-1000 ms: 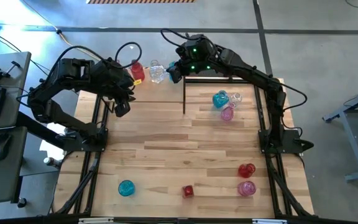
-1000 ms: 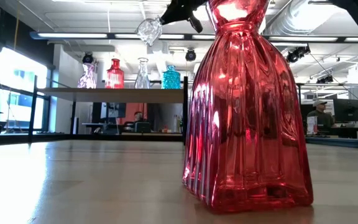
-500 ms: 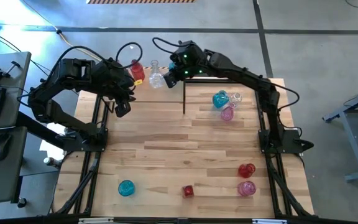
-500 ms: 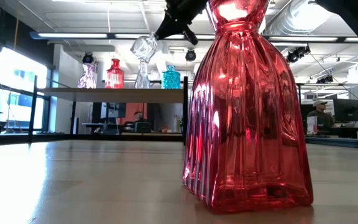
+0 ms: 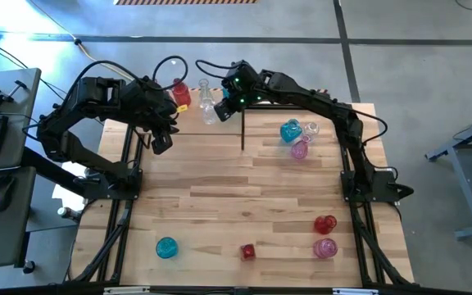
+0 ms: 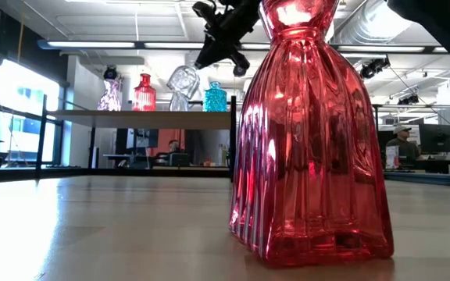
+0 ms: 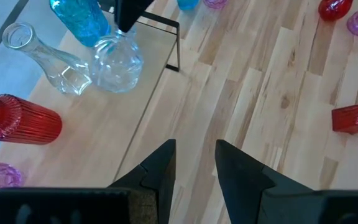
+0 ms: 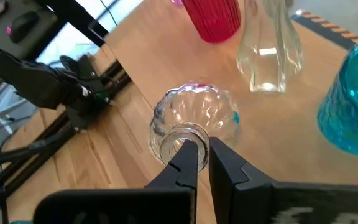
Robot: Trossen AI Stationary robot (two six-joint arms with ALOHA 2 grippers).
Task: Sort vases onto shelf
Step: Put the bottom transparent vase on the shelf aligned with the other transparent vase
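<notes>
Vases first, high view: the right gripper (image 5: pixel 220 109) reaches over the near edge of the shelf (image 5: pixel 188 123) at the table's far left corner, carrying a clear round vase (image 5: pixel 210 111). A red ribbed vase (image 5: pixel 182 94) and a clear flask vase (image 5: pixel 205 88) show on the shelf just beyond it. The left gripper (image 5: pixel 161 142) hangs over the shelf's left part, holding nothing. Elsewhere on the table (image 5: pixel 220 213): a teal vase (image 5: pixel 290 131), a small clear vase (image 5: pixel 310 129) and a pink vase (image 5: pixel 300 149) clustered right of the shelf; a red round vase (image 5: pixel 324 224), a pink round vase (image 5: pixel 325 247), a red square vase (image 5: pixel 247 251) and a teal round vase (image 5: pixel 166 247) near the front edge.

Low view: the clear round vase (image 6: pixel 183 80) hangs tilted from the right gripper, just above shelf level. On the shelf stand a purple-pink vase (image 6: pixel 109 95), the red ribbed vase (image 6: pixel 144 92) and a teal shelf vase (image 6: pixel 215 97). The red square vase fills the foreground (very close to the lens).

Left wrist view: fingers (image 7: pixel 163 168) slightly apart, empty, above the shelf's edge.

Right wrist view: fingers (image 8: pixel 187 163) clamped on the neck of the clear round vase (image 8: pixel 194 115), whose body hangs over the shelf wood; I cannot tell whether it touches.
</notes>
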